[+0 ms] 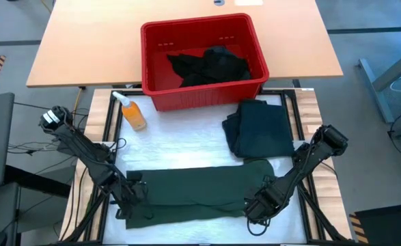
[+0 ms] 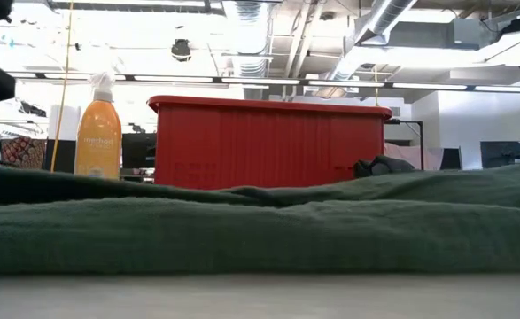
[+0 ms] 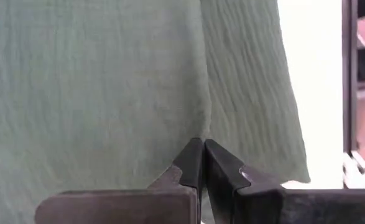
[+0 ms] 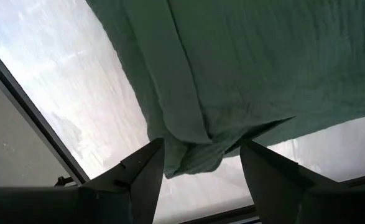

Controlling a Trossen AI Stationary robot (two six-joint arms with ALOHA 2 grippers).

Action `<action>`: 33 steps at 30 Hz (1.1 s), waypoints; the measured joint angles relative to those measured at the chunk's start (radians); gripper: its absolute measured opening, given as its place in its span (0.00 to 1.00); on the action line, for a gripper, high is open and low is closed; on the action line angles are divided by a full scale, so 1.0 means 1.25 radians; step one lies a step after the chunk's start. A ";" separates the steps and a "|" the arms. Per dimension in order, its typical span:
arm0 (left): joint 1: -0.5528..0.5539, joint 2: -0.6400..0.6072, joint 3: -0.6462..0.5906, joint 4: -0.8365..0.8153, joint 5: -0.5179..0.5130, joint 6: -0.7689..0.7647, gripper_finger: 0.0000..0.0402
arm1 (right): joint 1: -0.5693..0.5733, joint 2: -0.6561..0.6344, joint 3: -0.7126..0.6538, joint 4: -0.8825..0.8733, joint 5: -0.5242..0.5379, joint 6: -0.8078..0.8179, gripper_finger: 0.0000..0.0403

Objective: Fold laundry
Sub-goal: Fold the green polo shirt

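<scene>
A dark green garment [image 1: 193,188] of the laundry lies spread flat across the near part of the white table top [image 1: 186,140]; in the low view it is a low green ridge [image 2: 260,230]. My left gripper [image 1: 126,198] stands at its left end, shut [image 3: 203,152] on the cloth. My right gripper [image 1: 258,208] hangs over its right end, pointing down and open [image 4: 202,146]. Its fingers stand either side of a folded-over corner [image 4: 191,149] without touching it. My left gripper pinches the green garment near its left end between its two fingertips, where a crease [image 3: 204,127] runs off from them. The fingers come at it slanting down from the table's left. One layer or several, I cannot tell. The rest of the cloth lies on the table.
A second dark green garment [image 1: 261,130] lies folded at the right, behind the spread one. A red bin [image 1: 203,61] with black garments [image 1: 210,65] stands at the far side, an orange spray bottle [image 1: 132,113] to its left. Bare table lies between bottle and folded garment.
</scene>
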State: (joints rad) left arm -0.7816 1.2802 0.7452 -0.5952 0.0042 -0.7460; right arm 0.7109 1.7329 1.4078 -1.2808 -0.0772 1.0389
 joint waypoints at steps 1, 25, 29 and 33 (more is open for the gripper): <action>-0.004 0.000 0.000 -0.005 0.010 -0.001 0.00 | 0.000 0.000 0.000 0.000 0.000 0.000 0.60; -0.001 0.002 0.000 -0.074 0.188 -0.002 0.24 | -0.005 0.000 0.038 -0.020 -0.041 0.076 0.60; 0.017 -0.012 -0.001 -0.092 0.141 0.076 0.28 | -0.005 0.000 0.056 0.067 0.022 0.176 0.60; 0.047 -0.044 -0.006 -0.081 0.056 0.160 0.29 | 0.001 0.006 0.056 0.241 0.144 0.254 0.60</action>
State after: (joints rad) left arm -0.7230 1.2253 0.7373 -0.6969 0.0743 -0.5454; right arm 0.7127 1.7401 1.4780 -0.9801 0.1022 1.3567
